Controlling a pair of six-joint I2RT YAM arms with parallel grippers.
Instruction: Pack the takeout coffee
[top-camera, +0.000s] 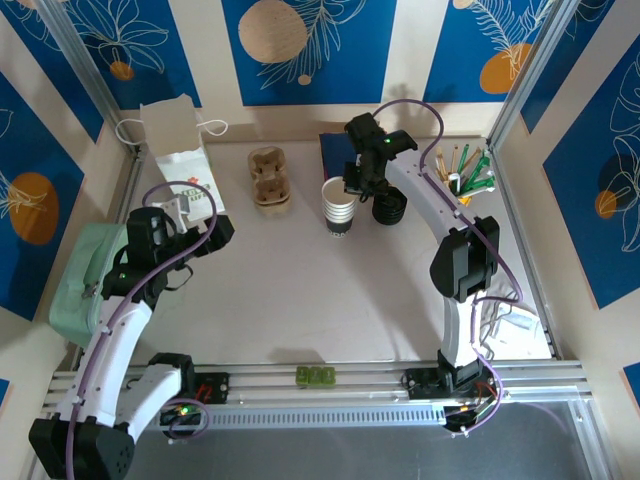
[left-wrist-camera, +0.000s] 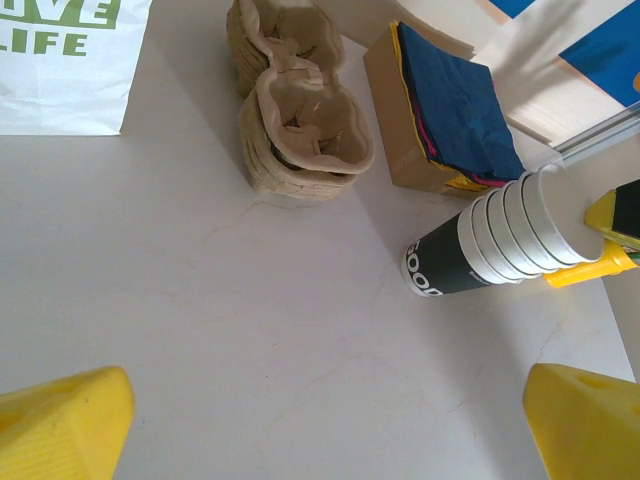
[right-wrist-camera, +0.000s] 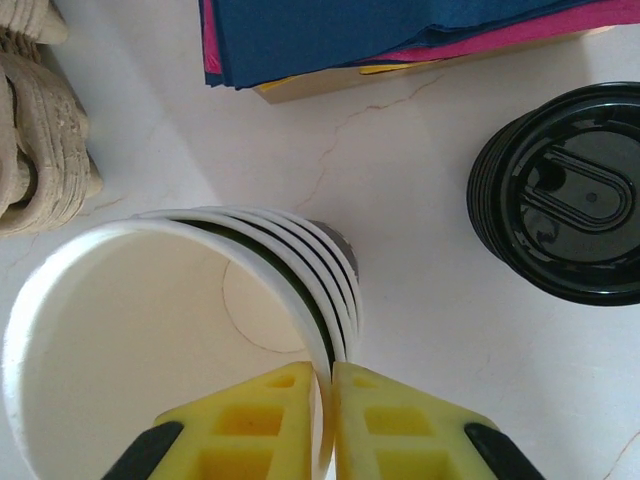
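Note:
A stack of white paper cups (top-camera: 340, 208) with a dark base stands mid-table, also seen lying across the left wrist view (left-wrist-camera: 510, 235). My right gripper (right-wrist-camera: 331, 375) is above it, yellow fingers shut on the near rim of the topmost cup (right-wrist-camera: 100, 330), one finger inside and one outside the wall. From above, the right gripper (top-camera: 358, 185) hangs over the right edge of the stack. A pile of black lids (right-wrist-camera: 575, 205) sits to the right of the cups (top-camera: 389, 209). My left gripper (left-wrist-camera: 325, 430) is open over bare table, at the left (top-camera: 205, 222).
Pulp cup carriers (top-camera: 268, 178) lie left of the cups. A white paper bag (top-camera: 178, 145) stands at the back left. Blue napkins on a box (top-camera: 335, 150) sit behind the cups. Stirrers (top-camera: 465, 170) are at the back right, a green object (top-camera: 80, 280) off the left edge.

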